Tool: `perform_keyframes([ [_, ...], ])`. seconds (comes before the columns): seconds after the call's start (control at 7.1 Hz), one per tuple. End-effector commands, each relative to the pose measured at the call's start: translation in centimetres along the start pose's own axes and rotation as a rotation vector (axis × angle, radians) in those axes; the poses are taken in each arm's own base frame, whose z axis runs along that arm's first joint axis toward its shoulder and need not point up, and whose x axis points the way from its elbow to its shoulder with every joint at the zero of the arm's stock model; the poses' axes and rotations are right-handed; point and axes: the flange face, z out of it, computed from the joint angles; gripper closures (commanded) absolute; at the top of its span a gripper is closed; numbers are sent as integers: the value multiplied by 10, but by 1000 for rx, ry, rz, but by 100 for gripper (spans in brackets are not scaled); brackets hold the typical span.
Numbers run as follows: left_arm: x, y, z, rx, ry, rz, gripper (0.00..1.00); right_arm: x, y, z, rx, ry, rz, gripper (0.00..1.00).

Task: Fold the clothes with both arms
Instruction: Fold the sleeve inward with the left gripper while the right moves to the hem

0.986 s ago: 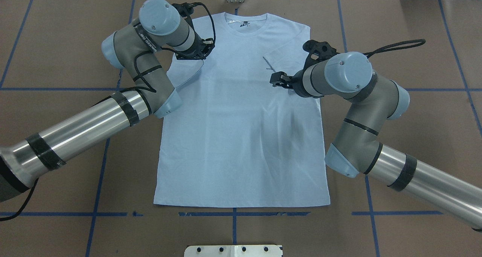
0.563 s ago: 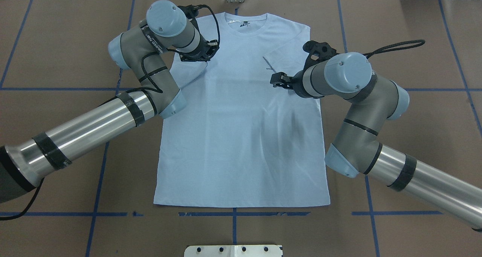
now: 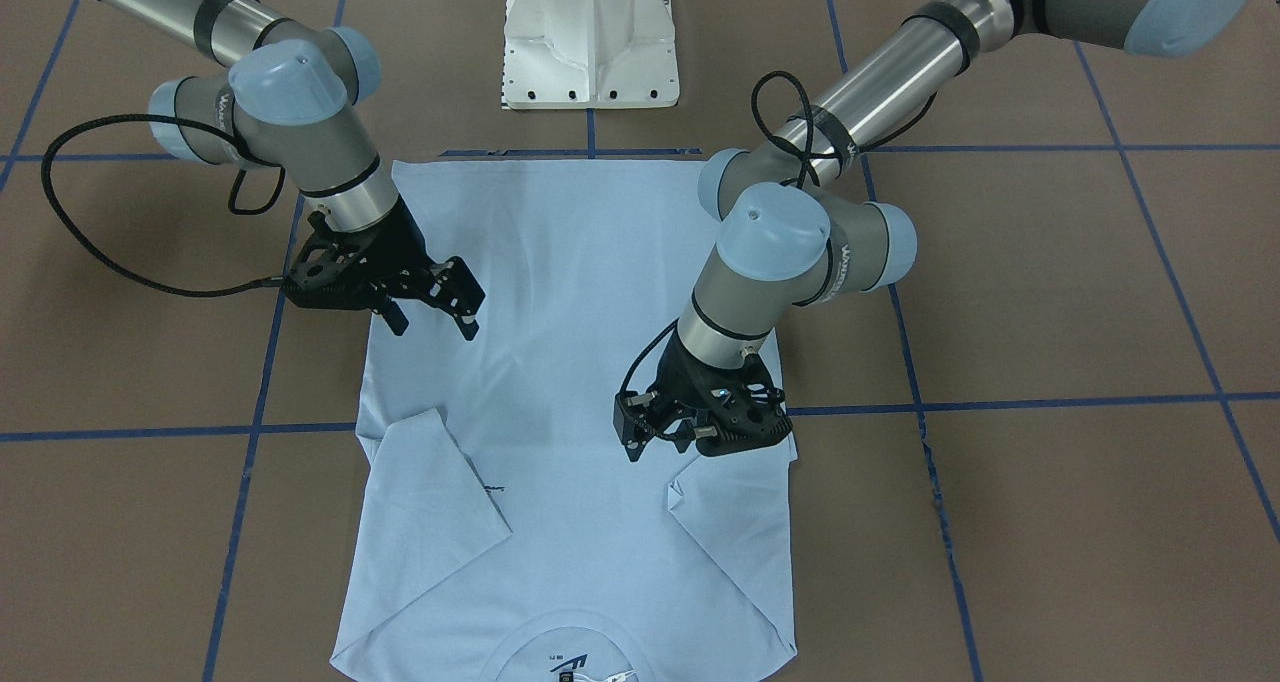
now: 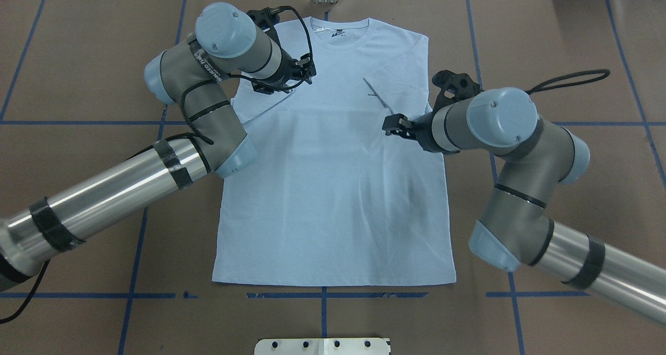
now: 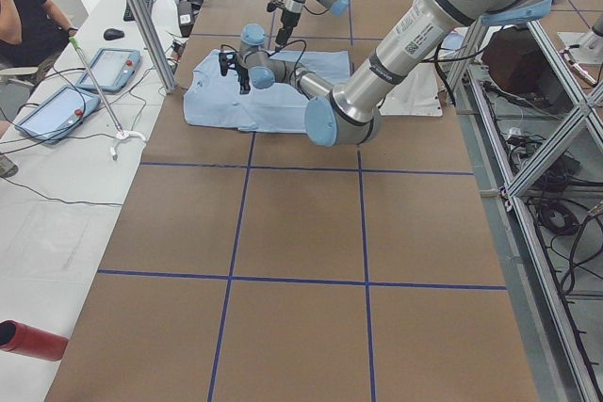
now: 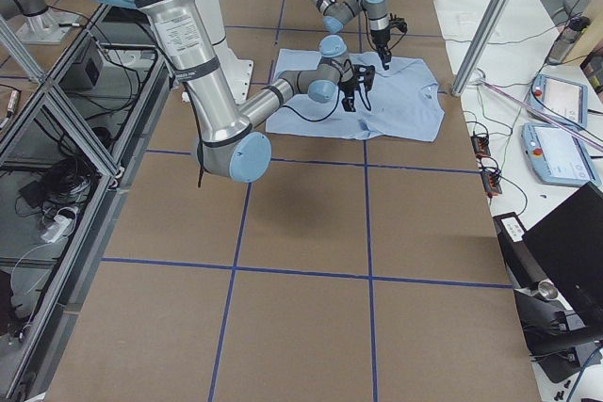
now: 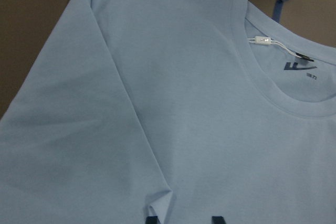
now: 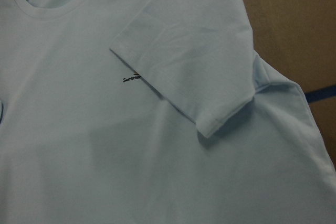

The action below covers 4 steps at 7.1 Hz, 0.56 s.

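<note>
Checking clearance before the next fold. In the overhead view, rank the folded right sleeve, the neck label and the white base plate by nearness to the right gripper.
1. Folded right sleeve, just beyond the right gripper.
2. Neck label, at the far collar.
3. White base plate, at the near table edge.

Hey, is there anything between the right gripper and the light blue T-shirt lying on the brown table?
Nothing visible does. The right gripper hangs open directly above the light blue T-shirt, with only flat fabric beneath it.
</note>
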Motion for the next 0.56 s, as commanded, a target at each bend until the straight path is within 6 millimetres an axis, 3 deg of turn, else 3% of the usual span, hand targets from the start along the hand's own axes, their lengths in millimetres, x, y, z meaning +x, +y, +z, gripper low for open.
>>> perform_keyframes([
  [0.0,-36,33,-47,-24,62,14,37,50,88,-24,-18,94,90,1],
  [0.14,-41,39,-53,-43,72,18,38,77,129,-15,32,131,115,1],
  [0.42,-57,46,-67,-47,84,16,38,93,156,-25,40,163,230,3],
])
